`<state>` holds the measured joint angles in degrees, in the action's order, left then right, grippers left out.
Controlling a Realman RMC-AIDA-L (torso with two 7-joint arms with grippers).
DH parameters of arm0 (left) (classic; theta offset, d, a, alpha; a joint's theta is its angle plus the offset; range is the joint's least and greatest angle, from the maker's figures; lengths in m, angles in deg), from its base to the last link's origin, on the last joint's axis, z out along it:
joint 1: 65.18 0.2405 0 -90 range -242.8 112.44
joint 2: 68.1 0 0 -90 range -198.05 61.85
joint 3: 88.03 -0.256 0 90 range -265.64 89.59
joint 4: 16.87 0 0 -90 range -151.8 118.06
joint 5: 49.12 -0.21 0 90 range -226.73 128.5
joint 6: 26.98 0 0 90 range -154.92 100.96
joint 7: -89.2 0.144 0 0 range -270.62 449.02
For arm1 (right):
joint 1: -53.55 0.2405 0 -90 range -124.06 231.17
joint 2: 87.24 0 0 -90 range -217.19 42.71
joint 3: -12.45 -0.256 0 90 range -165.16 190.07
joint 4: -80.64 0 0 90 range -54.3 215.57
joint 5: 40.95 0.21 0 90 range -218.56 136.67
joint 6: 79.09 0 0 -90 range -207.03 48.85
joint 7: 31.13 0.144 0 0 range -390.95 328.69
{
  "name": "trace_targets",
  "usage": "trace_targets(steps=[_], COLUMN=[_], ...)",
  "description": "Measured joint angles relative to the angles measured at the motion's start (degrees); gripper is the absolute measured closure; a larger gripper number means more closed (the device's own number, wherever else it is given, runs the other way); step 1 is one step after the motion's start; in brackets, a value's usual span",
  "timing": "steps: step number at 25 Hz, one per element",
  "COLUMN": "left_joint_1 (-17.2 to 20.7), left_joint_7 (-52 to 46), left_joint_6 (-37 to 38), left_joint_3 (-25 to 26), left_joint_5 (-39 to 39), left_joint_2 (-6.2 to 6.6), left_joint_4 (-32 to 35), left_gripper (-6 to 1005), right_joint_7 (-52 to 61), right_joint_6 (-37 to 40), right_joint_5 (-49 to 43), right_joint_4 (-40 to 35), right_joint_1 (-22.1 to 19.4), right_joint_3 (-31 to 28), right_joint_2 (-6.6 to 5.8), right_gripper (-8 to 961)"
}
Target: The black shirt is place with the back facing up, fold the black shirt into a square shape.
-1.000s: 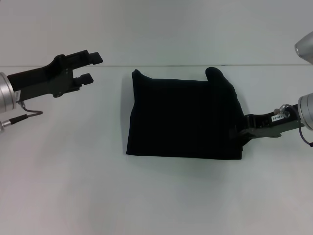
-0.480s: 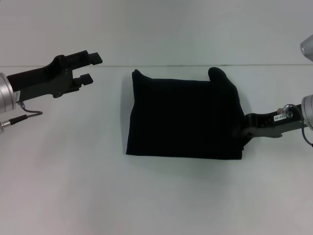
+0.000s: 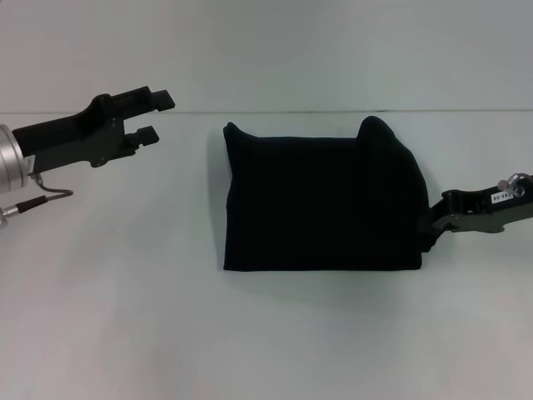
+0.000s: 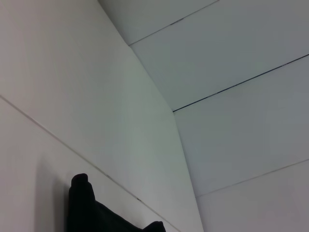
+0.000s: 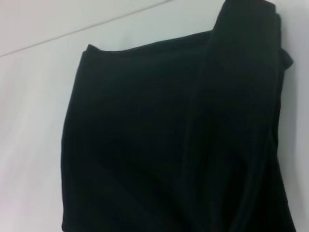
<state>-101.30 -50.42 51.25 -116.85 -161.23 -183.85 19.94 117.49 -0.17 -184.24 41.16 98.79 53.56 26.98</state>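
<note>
Black shirt (image 3: 321, 204) lies folded into a near-square block.

The black shirt (image 5: 169, 140) is seen folded into a roughly rectangular bundle that fills most of the right wrist view, lying flat on a white table (image 5: 34, 96). One rounded corner of the fold is seen near (image 5: 89, 48), and a thicker layered band of cloth (image 5: 246, 72) is seen running along one side, with stacked edges showing at its end. A thin seam line (image 5: 72, 34) is visible across the table beyond the shirt; no gripper fingers are seen in this view.
</note>
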Motion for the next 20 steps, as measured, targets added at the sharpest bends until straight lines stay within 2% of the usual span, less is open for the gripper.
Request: trace_targets(steps=[9,16,20], left_joint_1=[-0.06,0.01,0.01], left_joint_7=[0.03,0.13,0.14], left_joint_6=[-0.01,0.17,0.31], left_joint_3=[0.00,0.00,0.00], left_joint_5=[-0.04,0.66,0.72], left_joint_2=[0.00,0.00,0.00], left_joint_4=[-0.69,-0.69,-0.68], left_gripper=[222,222,222], right_joint_7=[-0.30,0.09,0.09], right_joint_6=[-1.05,-1.49,-2.35], right_joint_5=[-0.35,-0.41,-0.42], right_joint_4=[2.23,4.81,5.29], right_joint_1=[0.35,0.64,0.94], right_joint_3=[0.39,0.67,1.02], right_joint_2=[-0.23,-1.88,-2.27], right_gripper=[918,916,915])
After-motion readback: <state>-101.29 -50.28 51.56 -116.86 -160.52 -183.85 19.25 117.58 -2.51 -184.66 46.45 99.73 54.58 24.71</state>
